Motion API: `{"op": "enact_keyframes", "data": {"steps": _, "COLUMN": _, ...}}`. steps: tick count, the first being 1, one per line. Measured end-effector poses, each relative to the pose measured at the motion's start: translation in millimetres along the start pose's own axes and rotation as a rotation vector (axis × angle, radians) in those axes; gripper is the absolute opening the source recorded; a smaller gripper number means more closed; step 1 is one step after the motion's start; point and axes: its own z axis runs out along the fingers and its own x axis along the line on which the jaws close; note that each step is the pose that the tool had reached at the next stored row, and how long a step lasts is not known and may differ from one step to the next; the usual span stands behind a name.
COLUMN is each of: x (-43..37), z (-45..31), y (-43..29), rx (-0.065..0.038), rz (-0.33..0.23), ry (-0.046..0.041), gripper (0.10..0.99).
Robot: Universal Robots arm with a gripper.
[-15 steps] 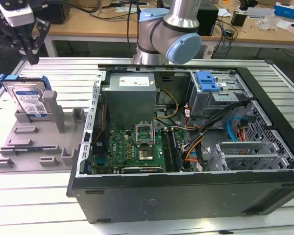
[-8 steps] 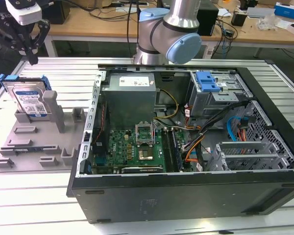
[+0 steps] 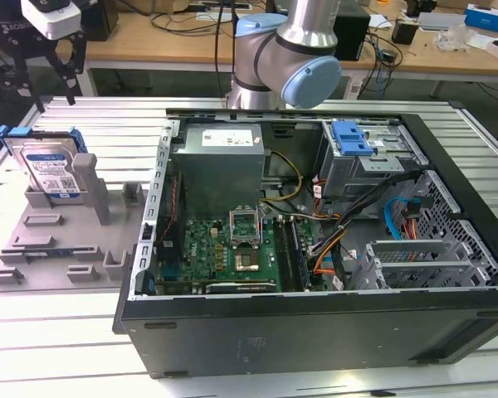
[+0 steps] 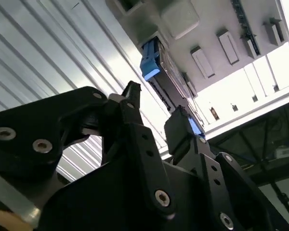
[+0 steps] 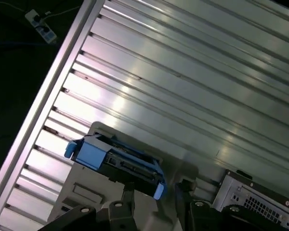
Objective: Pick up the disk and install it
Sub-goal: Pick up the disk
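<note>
The disk (image 3: 48, 168) stands on edge in a grey holder (image 3: 62, 245) at the exterior view's left, silver with a white-and-blue label and a blue rail around it. My gripper (image 3: 54, 87) hangs above it, apart from it, open with nothing between its fingers. In the first wrist view the disk (image 5: 118, 161) lies just beyond the gripper (image 5: 155, 192), whose two dark fingertips (image 5: 128, 192) are spread. In the second wrist view the disk's blue rail end (image 4: 149, 62) shows past the open gripper (image 4: 156, 113).
An open computer case (image 3: 315, 332) fills the middle and the exterior view's right, with a motherboard (image 3: 232, 249), cables and a drive bay with a blue latch (image 3: 351, 137). The arm's joints (image 3: 290, 50) rise behind it. The ribbed aluminium table (image 3: 108, 116) surrounds both.
</note>
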Motion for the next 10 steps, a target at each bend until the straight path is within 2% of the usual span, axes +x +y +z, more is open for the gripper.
{"op": "enact_keyframes", "data": {"steps": 1, "x": 0.0, "z": 0.0, "y": 0.0, "rx": 0.000, "rz": -0.017, "ry": 0.0008, "gripper": 0.482}}
{"op": "enact_keyframes", "data": {"steps": 10, "x": 0.0, "z": 0.0, "y": 0.0, "rx": -0.004, "rz": -0.230, "ry": 0.0100, "gripper": 0.482}}
